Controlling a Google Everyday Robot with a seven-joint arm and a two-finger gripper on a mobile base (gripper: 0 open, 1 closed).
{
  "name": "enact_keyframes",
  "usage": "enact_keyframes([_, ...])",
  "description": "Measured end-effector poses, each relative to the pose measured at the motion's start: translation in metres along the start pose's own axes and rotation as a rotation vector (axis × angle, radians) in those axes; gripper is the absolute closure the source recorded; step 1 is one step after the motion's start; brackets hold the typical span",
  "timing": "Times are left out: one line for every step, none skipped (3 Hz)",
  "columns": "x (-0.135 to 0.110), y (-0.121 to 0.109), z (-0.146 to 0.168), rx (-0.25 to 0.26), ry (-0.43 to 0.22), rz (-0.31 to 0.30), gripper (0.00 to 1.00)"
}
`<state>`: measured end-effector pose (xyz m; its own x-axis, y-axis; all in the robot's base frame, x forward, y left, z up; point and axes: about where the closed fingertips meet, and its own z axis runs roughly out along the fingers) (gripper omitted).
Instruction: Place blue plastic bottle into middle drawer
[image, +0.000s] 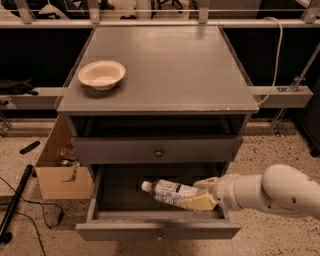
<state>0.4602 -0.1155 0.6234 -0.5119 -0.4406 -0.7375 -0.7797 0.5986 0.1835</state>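
Two drawers on show in the grey cabinet (175, 65). Nearest, pulled well out toward the camera: middle drawer (157, 231). Lying inside it, tilted, white cap to the left: blue plastic bottle (170, 191). Clamped on the bottle's base end from the right: gripper (202, 196), cream fingers (200, 202) closed above and below the bottle, white arm (280, 192) reaching in over the drawer's right side. Cannot tell whether the bottle is touching the drawer floor. Just above: upper drawer (200, 149), round knob at centre, dark gap over it. Left of the cabinet, on the speckled floor (280, 150): open cardboard box (62, 182). Farther back, on the cabinet's top near the left edge: cream bowl (102, 74), upright.
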Motion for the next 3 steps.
enact_keyframes([0.038,-0.002,0.033,-0.036,0.052,0.030,1.00])
enact_keyframes([0.059,-0.018,0.064,-0.057,0.100,0.041,1.00])
enact_keyframes([0.070,-0.040,0.092,-0.063,0.139,0.040,1.00])
